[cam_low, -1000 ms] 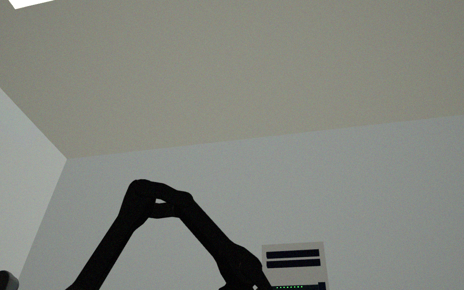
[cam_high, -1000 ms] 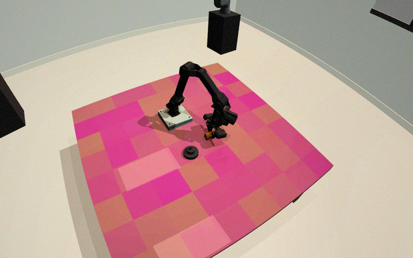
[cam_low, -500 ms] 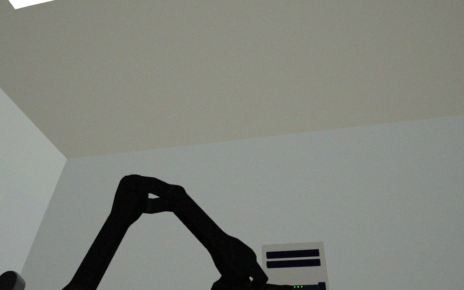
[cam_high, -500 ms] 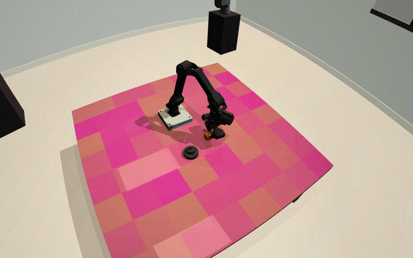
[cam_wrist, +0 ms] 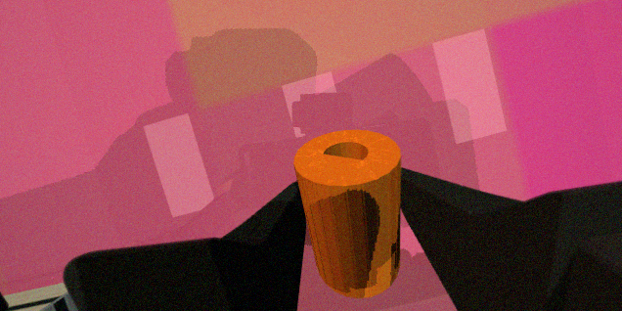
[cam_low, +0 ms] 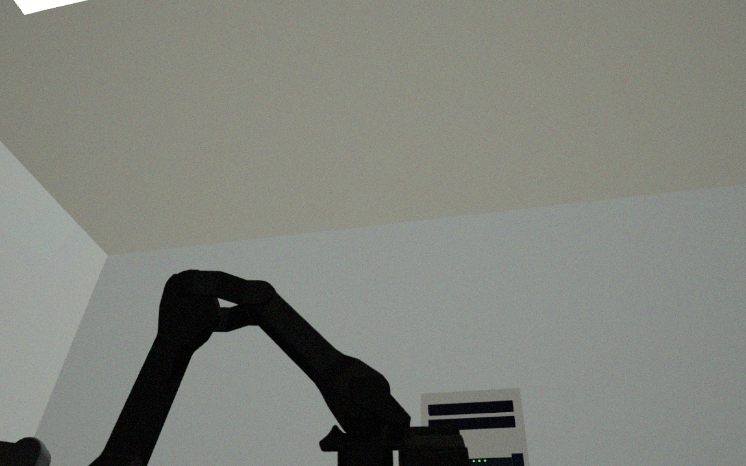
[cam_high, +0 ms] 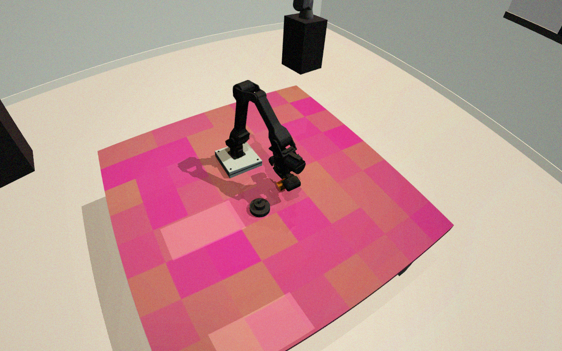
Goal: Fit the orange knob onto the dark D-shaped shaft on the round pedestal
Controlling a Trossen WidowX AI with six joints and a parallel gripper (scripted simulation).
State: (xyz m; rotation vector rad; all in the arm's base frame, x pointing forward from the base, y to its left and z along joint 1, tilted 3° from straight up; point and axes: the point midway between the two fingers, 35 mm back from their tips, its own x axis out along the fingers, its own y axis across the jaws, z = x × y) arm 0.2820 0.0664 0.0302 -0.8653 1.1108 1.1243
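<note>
The orange knob point(cam_high: 280, 185) point(cam_wrist: 337, 235) is between the fingers of my gripper point(cam_high: 283, 184) point(cam_wrist: 347, 184), which is shut on its sides. In the wrist view the knob's end face shows the D-shaped hole, with its flat side toward the bottom of the picture. The knob seems to be above the table, with shadows beneath it. The dark round pedestal point(cam_high: 259, 210) stands on the table to the lower left of the gripper in the top view, with its short shaft point(cam_high: 259, 201) on top and no knob on it. The pedestal is not visible in the wrist view. The exterior view shows neither knob nor fingers.
The table point(cam_high: 221, 261) has a pink and orange patchwork top. The arm's pale base plate point(cam_high: 243, 164) is behind the pedestal. Two dark blocks point(cam_high: 303, 45) point(cam_high: 1, 146) stand off the table, at the back and at the left.
</note>
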